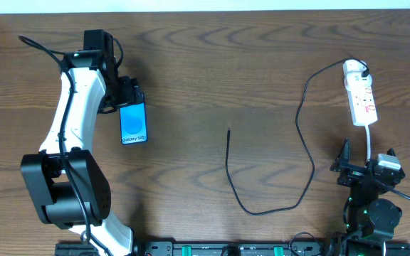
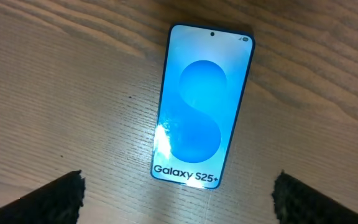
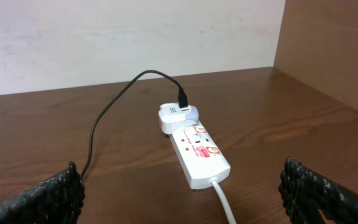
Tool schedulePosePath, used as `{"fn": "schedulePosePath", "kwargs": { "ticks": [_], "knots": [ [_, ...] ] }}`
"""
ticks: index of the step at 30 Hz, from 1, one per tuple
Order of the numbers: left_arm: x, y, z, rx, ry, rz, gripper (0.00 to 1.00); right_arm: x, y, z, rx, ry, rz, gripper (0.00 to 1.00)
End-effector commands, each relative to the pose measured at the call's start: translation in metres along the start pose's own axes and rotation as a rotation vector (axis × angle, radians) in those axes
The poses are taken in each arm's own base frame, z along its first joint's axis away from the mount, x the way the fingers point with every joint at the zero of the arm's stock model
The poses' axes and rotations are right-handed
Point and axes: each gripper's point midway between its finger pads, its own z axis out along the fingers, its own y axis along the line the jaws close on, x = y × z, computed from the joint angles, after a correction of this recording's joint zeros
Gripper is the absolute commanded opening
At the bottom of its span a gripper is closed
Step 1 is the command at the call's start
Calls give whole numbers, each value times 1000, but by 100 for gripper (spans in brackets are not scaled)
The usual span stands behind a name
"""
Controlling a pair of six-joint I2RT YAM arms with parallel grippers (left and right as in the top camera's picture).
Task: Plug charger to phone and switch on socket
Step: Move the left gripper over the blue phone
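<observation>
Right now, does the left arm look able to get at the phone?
Probably yes: the left gripper hangs open close over the phone, which lies flat and face up on the table, with nothing on it or beside it.

The place was a robotics lab bench: left arm [image 1: 70, 135] and right arm [image 1: 372, 213] mounted at a wood-grain table [image 1: 191, 64], plain white wall [image 3: 104, 37] behind.
</observation>
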Motion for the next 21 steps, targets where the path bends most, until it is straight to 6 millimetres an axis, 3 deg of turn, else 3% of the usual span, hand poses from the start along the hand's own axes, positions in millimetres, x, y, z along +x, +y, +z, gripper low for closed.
{"fn": "schedulePosePath", "kwargs": {
  "ticks": [1, 11, 21],
  "knots": [
    [-6, 0, -4, 1, -19, -4, 98, 1, 2, 0, -8, 3, -12, 99],
    [3, -2, 16, -10, 44, 14, 98, 1, 2, 0, -8, 3, -12, 99],
    [12, -24, 49, -19, 111, 74, 98, 1, 2, 0, -8, 3, -12, 99]
  ]
}}
